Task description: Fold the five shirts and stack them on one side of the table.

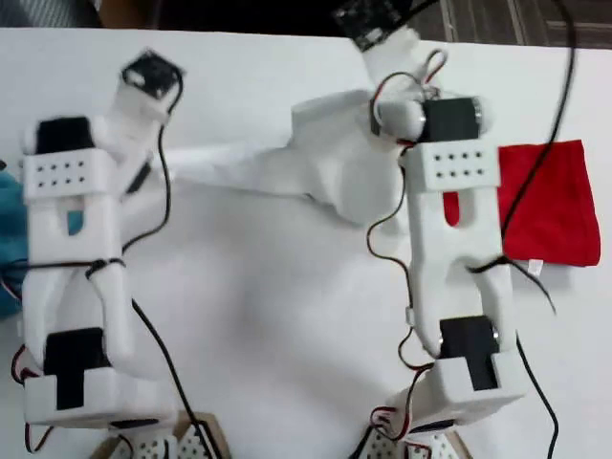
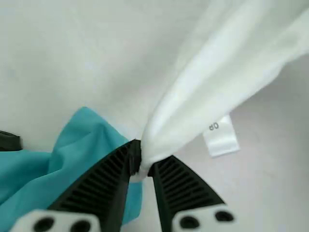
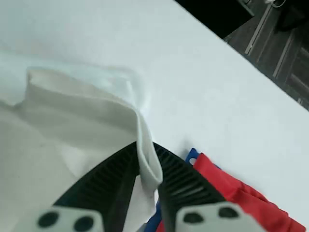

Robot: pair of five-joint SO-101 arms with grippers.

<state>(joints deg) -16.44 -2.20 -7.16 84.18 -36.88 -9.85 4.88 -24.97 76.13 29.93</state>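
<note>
A white shirt [image 1: 325, 158] hangs stretched between the two arms over the far middle of the table. My left gripper [image 2: 142, 162] is shut on one bunched end of the white shirt [image 2: 217, 82], whose label dangles beside the fingers. My right gripper [image 3: 147, 166] is shut on a folded edge of the white shirt [image 3: 72, 111]. A folded red shirt [image 1: 550, 206] lies flat at the table's right side. A teal shirt [image 1: 10, 239] lies crumpled at the left edge; it is just below the left gripper as the teal shirt [image 2: 72, 145].
The left arm [image 1: 67, 239] and right arm [image 1: 449, 239] stand at the near edge, cables trailing. A blue cloth edge [image 3: 192, 155] peeks from under the red shirt [image 3: 231, 193]. The white table [image 1: 268, 316] is bare between the arms.
</note>
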